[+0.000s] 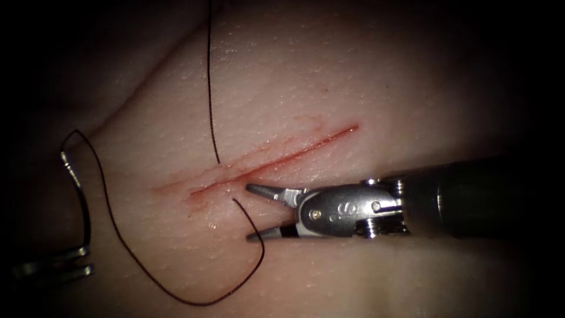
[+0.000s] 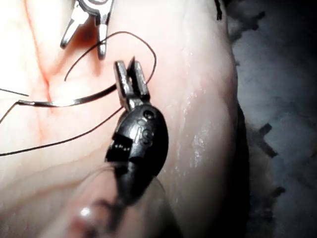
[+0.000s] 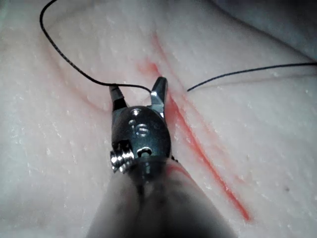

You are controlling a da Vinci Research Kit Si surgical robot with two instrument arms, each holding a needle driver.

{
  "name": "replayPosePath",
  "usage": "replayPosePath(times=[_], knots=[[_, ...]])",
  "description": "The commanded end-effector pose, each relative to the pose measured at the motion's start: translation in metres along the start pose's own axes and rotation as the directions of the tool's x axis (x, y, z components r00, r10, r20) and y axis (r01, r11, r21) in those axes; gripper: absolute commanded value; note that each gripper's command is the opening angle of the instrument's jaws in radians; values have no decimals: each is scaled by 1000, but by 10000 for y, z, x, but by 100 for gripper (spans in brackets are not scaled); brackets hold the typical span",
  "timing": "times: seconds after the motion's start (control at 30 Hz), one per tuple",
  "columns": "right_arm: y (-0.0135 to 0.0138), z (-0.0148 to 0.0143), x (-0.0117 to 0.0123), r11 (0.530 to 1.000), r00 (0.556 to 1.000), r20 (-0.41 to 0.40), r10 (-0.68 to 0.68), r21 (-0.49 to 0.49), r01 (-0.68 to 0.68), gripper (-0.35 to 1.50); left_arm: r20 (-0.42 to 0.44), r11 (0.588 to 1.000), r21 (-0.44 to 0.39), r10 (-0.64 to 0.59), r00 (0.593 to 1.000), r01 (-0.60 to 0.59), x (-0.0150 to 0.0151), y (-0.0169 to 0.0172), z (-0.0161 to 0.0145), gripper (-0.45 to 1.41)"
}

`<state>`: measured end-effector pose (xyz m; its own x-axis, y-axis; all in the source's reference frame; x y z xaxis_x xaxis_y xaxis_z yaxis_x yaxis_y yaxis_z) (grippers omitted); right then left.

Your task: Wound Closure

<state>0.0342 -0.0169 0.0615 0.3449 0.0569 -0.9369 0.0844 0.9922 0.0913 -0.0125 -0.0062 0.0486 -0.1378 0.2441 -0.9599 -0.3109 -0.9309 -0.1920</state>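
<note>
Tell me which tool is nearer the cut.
Right. The right tool sits open just below the cut, holding nothing. The left tool is far out to the cut's left, holding the needle clear of the tissue.

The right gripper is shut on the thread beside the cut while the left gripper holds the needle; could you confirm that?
Not quite: the endoscope view shows the right gripper open, holding nothing. It is beside the cut, and the left gripper holds the needle near one end, outside the tissue.
</note>
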Motion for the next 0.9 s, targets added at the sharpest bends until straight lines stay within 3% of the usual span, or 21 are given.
replayPosePath(times=[0.03, 0.13, 0.33, 0.37, 0.4, 0.43, 0.47, 0.63, 0.9], knots=[[-2, 12, -5, 1000, 1000, -1, 0, 3, 0, 116, 0, 1000, -2, -3, 1000, 3, -5, 8, 3, -45], [3, 21, -11, 1000, 1000, -4, -4, 2, 4, 115, 0, 1000, -2, -3, 1000, 3, -5, 8, 2, -45], [-5, 21, -4, 1000, 999, -31, -9, 18, 10, 86, 0, 1000, -3, -3, 1000, 3, -5, 8, 1, -45], [-7, 21, -3, 1000, 999, -35, -10, 23, 11, 74, 0, 1000, -3, -3, 1000, 3, -5, 8, 1, -45], [-8, 20, -3, 1000, 999, -41, -12, 28, 13, 47, 0, 1000, -3, -3, 1000, 3, -5, 8, 1, -45], [-10, 19, -2, 999, 999, -48, -16, 35, 17, -16, 0, 1000, -3, -3, 1000, 3, -5, 8, 2, -45], [-11, 17, -2, 998, 999, -44, -20, 56, 22, -35, 0, 1000, -2, -3, 1000, 3, -5, 8, 2, -45], [-7, 15, -4, 999, 1000, -21, -19, 43, 19, -35, 0, 1000, -3, -3, 1000, 3, -5, 8, 2, -45], [-31, -29, 9, 999, 1000, -11, -22, 30, 22, -35, 0, 1000, -3, -5, 1000, 5, -5, 5, 4, -45]])
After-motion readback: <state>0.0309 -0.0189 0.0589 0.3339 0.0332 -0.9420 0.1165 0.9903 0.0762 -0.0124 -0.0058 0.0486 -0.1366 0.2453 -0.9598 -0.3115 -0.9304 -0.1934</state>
